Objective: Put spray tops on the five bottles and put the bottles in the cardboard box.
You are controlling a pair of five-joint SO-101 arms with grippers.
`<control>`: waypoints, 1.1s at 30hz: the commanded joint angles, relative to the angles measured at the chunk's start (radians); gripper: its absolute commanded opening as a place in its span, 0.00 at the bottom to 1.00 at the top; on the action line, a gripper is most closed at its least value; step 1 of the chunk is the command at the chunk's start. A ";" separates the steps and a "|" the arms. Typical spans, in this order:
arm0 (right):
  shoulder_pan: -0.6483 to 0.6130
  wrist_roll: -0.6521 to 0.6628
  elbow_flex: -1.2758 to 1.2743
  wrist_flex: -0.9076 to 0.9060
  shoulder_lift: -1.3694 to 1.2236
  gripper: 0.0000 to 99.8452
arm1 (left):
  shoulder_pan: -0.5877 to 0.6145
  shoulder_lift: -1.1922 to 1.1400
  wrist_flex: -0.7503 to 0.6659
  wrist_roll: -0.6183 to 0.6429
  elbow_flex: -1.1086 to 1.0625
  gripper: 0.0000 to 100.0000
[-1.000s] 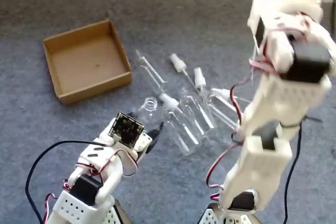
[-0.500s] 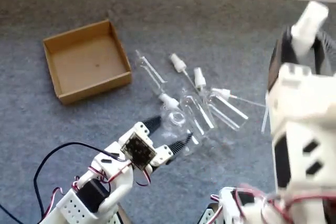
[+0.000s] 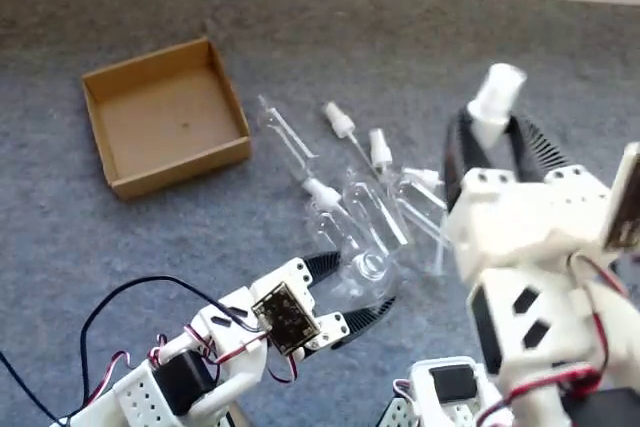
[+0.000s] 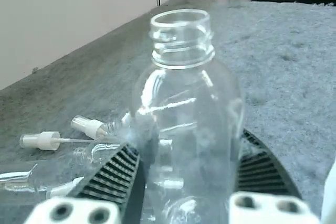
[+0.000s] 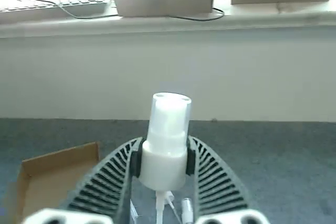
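Overhead view of a grey worktop (image 3: pixel 300 27) with two white robot arms at its near edge. The left gripper (image 3: pixel 362 282) is clenched on a clear plastic bottle (image 3: pixel 372 267), its black ribbed jaws pressing the bottle's sides. The left wrist view shows this bottle standing upright between the jaws, its threaded neck open with no top on it. The right gripper (image 3: pixel 490 122) is raised above the worktop and is grasping a white spray top (image 3: pixel 497 92) by its collar, the nozzle end pointing up past the jaws and a thin dip tube hanging below. Between the two arms and beyond them, several more clear bottles (image 3: pixel 378 209) lie on their sides in a loose cluster, with loose spray tops (image 3: pixel 340 119) lying just beside and among them. The open cardboard box (image 3: pixel 160 122) sits on the worktop well apart from both grippers, beyond the left arm, with nothing inside it.
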State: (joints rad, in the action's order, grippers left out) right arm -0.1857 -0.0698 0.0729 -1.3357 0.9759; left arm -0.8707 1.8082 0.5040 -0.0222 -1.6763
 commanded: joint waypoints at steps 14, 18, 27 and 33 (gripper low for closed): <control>-0.214 -0.014 -0.604 0.460 0.433 0.02 | -0.010 0.016 0.032 0.014 -0.018 0.06; -0.252 -0.014 -0.638 0.483 0.473 0.02 | -0.010 0.016 0.035 0.014 -0.018 0.06; -0.257 -0.014 -0.636 0.484 0.512 0.02 | -0.010 0.016 0.037 0.014 -0.018 0.06; -0.259 -0.014 -0.647 0.484 0.552 0.02 | -0.010 0.016 0.032 0.014 -0.018 0.06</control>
State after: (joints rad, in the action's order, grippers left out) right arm -0.4342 -0.0729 -0.5715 -0.8830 1.5113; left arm -0.8707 1.8098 0.5409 -0.0222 -1.6763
